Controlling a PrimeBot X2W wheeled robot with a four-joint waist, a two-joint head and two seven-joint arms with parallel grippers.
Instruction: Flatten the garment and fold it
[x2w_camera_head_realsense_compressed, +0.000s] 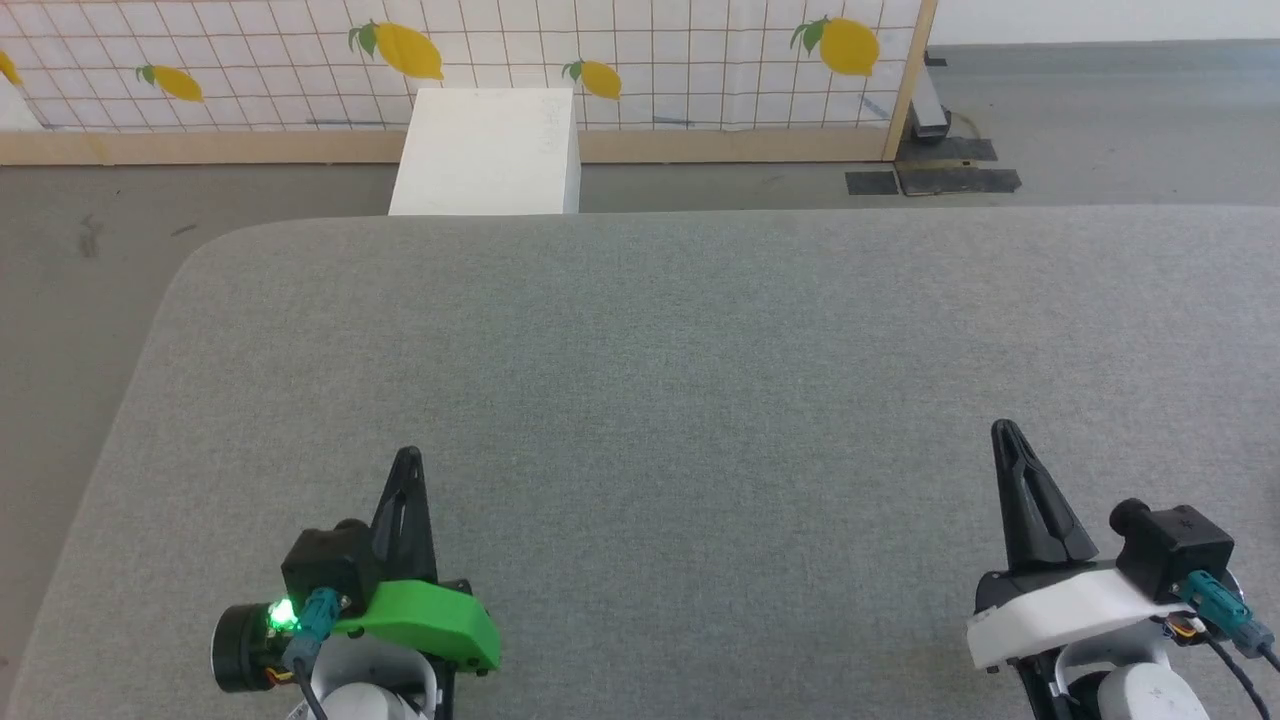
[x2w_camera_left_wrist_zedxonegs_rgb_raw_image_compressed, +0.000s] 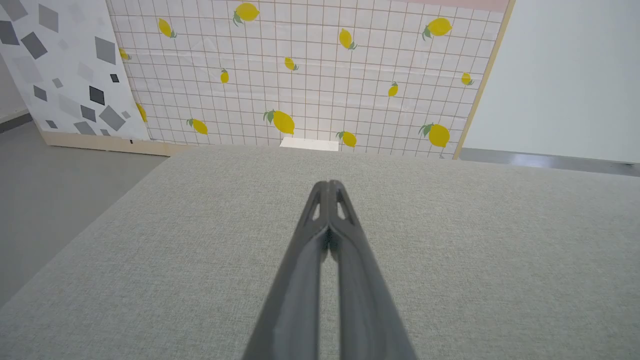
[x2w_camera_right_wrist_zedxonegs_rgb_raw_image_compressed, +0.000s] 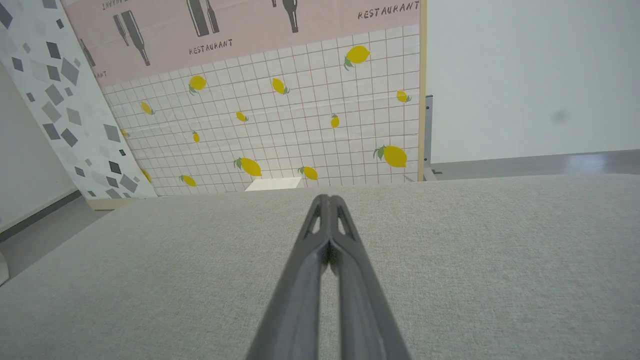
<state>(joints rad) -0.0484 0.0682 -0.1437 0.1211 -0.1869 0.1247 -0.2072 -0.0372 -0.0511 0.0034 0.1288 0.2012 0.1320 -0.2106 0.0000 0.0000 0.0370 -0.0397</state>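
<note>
The garment is out of view. My left gripper (x2w_camera_head_realsense_compressed: 408, 458) sits at the lower left of the grey fabric table (x2w_camera_head_realsense_compressed: 660, 330), fingers pointing away from me and pressed together on nothing. In the left wrist view its tips (x2w_camera_left_wrist_zedxonegs_rgb_raw_image_compressed: 328, 185) meet above bare cloth. At the lower right my right gripper (x2w_camera_head_realsense_compressed: 1003, 430) is likewise shut and holds nothing. The right wrist view has its two dark fingers (x2w_camera_right_wrist_zedxonegs_rgb_raw_image_compressed: 327, 199) closed tip to tip over the table surface.
A white box (x2w_camera_head_realsense_compressed: 487, 150) stands on the floor just past the table's far edge. Behind it runs a tiled panel with lemon prints (x2w_camera_head_realsense_compressed: 640, 60). Grey floor (x2w_camera_head_realsense_compressed: 70, 260) lies left of the table's rounded corner.
</note>
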